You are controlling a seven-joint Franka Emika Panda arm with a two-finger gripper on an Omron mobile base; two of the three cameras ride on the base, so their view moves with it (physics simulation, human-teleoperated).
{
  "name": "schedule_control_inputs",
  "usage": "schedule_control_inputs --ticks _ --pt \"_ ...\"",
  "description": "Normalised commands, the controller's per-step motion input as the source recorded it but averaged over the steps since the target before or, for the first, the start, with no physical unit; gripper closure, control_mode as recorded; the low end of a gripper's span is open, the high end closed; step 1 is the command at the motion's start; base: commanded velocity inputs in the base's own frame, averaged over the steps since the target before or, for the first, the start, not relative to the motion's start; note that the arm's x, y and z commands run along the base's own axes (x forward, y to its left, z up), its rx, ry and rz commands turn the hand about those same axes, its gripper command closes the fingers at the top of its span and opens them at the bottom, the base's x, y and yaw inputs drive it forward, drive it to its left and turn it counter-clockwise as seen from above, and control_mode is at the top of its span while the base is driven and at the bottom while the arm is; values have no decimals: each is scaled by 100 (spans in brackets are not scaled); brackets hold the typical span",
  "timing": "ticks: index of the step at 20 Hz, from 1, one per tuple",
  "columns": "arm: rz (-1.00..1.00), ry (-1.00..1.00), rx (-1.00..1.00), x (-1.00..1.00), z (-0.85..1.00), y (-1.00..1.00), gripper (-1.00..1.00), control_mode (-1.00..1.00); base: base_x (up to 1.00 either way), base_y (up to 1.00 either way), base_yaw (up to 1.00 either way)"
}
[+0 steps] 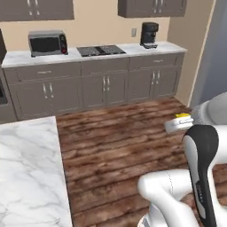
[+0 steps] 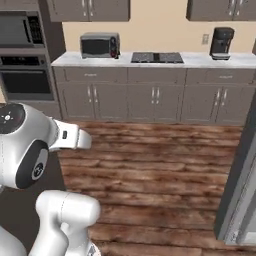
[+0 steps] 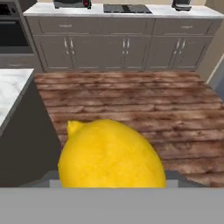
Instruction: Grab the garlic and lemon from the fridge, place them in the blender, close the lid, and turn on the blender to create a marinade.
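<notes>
Yellow and glossy, the lemon [image 3: 111, 155] sits right at the gripper in the hand view, so close that it covers the finger tips; its long axis runs roughly across that view, and a small nipple end points up and to the left. In the left base view a sliver of the same yellow shows at the end of the white hand, at the gripper [image 1: 181, 120], above the wood floor [image 1: 115, 146]. The lemon sits between the fingers and appears clamped, though the tips themselves are hidden behind the fruit. One lemon can be counted.

Ahead of the gripper, across the plank floor, runs a row of grey base cabinets [image 2: 150, 97] under a pale marble counter [image 1: 133, 48]. On that counter, well away from the hand, stand one grey microwave [image 1: 48, 43], one black cooktop [image 1: 101, 50] with two burner plates, and one black coffee machine [image 1: 149, 34]. One small wall outlet [image 1: 134, 32] sits on the beige wall between the cooktop and the coffee machine. In the right base view a built-in oven stack [image 2: 22, 55] fills the far left, left of the cabinet row.

To the gripper's left and below it lies one marble-topped island [image 1: 29, 173], its dark side panel showing in the hand view just beside the lemon. To the gripper's right a tall plain grey panel edge, the fridge [image 2: 242, 185], rises from the floor; whether it is the door or the body cannot be told
</notes>
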Motion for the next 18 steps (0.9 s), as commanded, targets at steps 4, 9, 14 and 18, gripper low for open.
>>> schedule_control_inputs --ticks 4,9,14,18 --pt "0 0 0 0 0 0 100 100 100 54 25" --pt "0 0 0 0 0 0 100 100 100 25 12" --pt "0 0 0 0 0 0 100 100 100 -1 10" --pt "0 0 0 0 0 0 100 100 100 -9 15"
